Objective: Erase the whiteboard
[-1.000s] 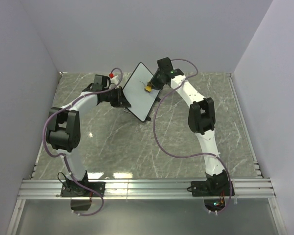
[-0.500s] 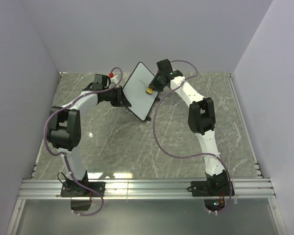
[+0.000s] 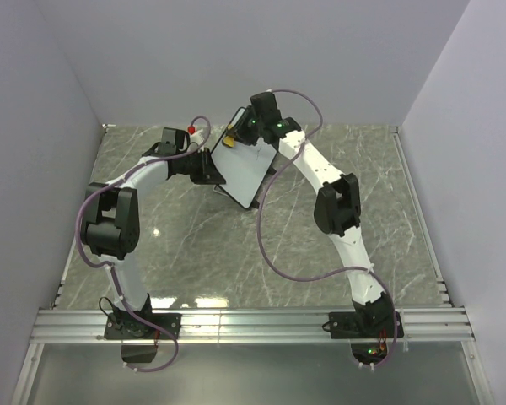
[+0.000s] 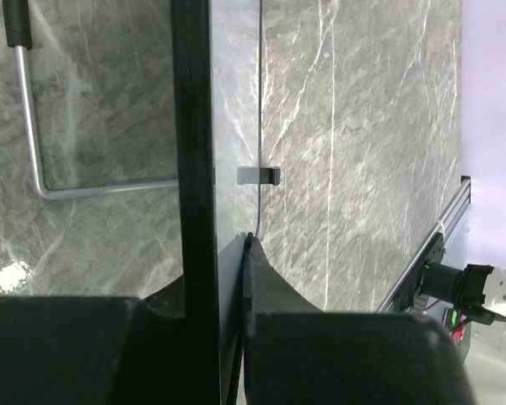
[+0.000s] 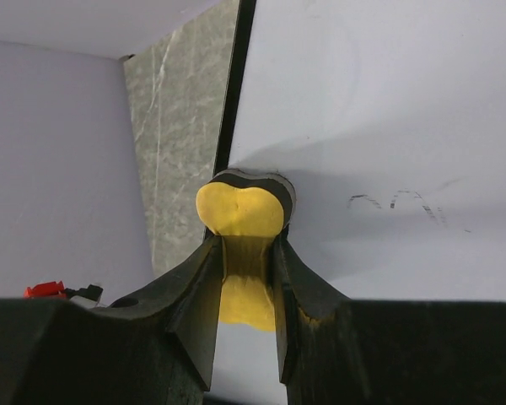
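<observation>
The yellow eraser (image 5: 240,211) is pressed at the very rim of the whiteboard (image 3: 244,164), so a stroke could run off the edge, and a hard push could twist the board in its thin edge grip; the faint black marks (image 5: 396,201) off to one side could also be missed. The board stands tilted on the far middle of the counter (image 3: 320,245), its black rim pinched edge-on between the left fingers (image 4: 270,287). The right fingers (image 5: 194,287) are closed on the eraser, whose head touches the white face near one corner.
</observation>
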